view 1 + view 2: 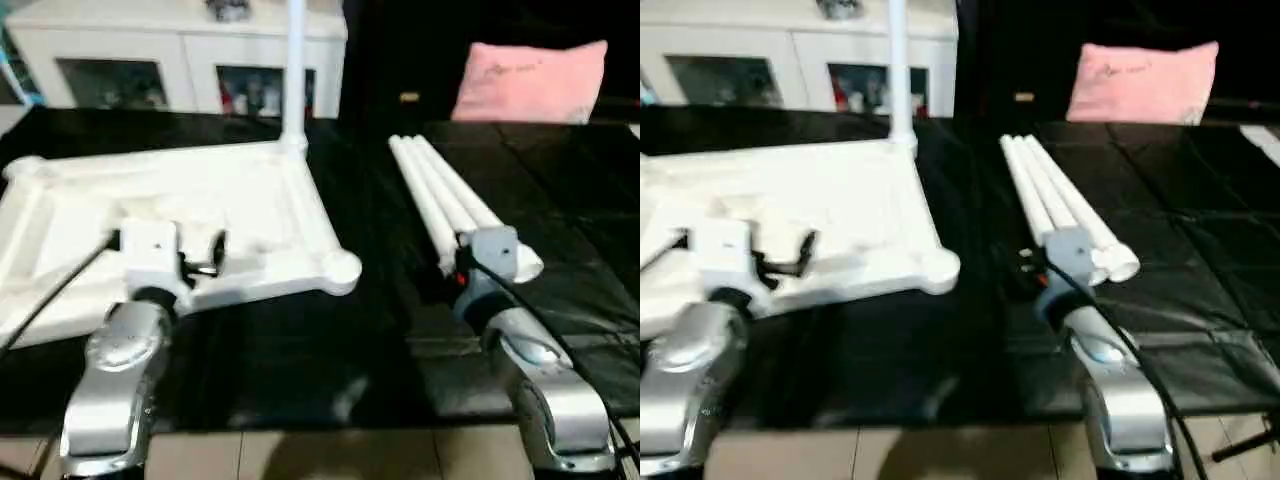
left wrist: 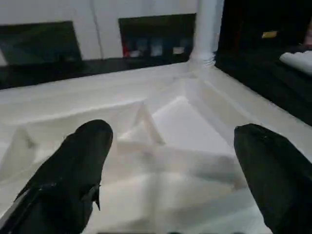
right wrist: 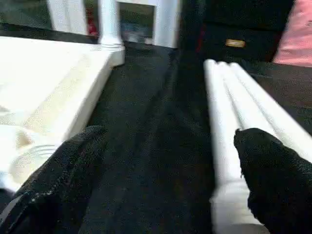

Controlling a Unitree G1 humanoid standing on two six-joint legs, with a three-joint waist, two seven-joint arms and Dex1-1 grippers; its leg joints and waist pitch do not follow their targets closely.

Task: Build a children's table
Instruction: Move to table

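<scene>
Dim room; soft blur throughout; white plastic glaring

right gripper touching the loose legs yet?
Cannot tell. In the right wrist view the right gripper is open, one finger overlapping the near end of the loose legs, the other over the black mat; no contact or gap shows plainly.

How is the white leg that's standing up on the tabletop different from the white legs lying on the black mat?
The standing leg is upright, plugged into the tabletop's far corner socket; the lying legs rest flat on the black mat, unattached. The standing leg is alone; the lying legs are bundled side by side. All are long white tubes.
</scene>
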